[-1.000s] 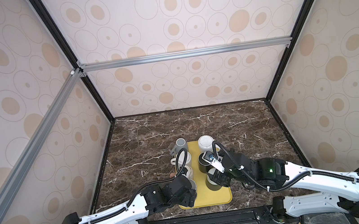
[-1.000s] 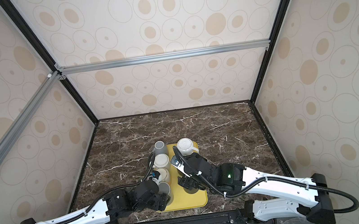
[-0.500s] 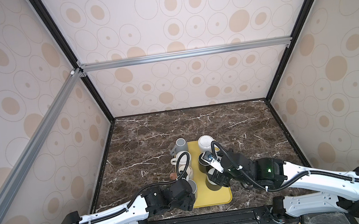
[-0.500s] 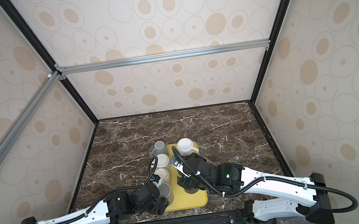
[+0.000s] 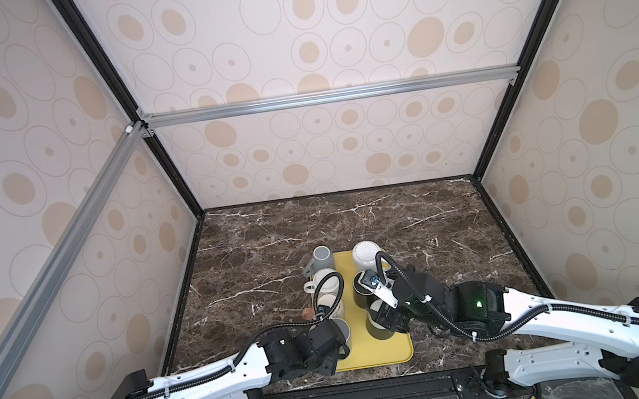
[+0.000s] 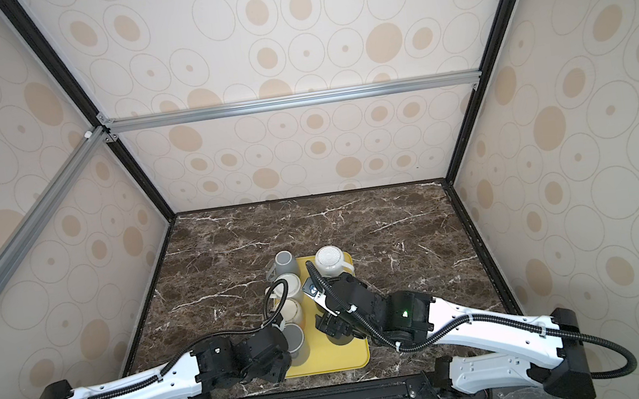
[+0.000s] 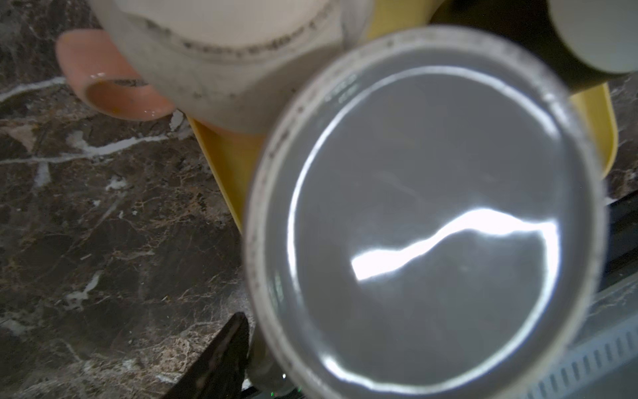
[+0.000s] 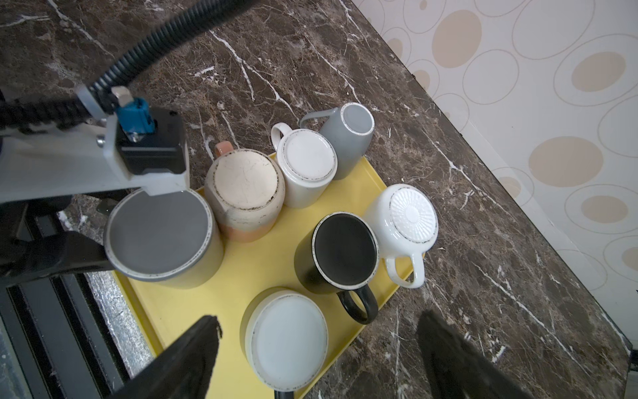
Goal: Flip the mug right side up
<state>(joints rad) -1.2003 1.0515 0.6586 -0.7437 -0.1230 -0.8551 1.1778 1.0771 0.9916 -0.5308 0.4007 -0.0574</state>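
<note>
At the near left corner of the yellow tray [image 8: 241, 273] we find the grey mug [image 8: 158, 235] standing mouth down. Its long axis is upright and its glossy base is ringed by a pale, speckled rim. The left gripper [image 5: 334, 343] reaches in at its wall with one finger [image 7: 214, 355] close against the side, and we cannot tell whether the jaws have pinched it. The right gripper [image 8: 321, 359] hangs with jaws wide above a pale-bottomed mug [image 8: 290, 342] just beside, so we judge the left arm nearer.
</note>
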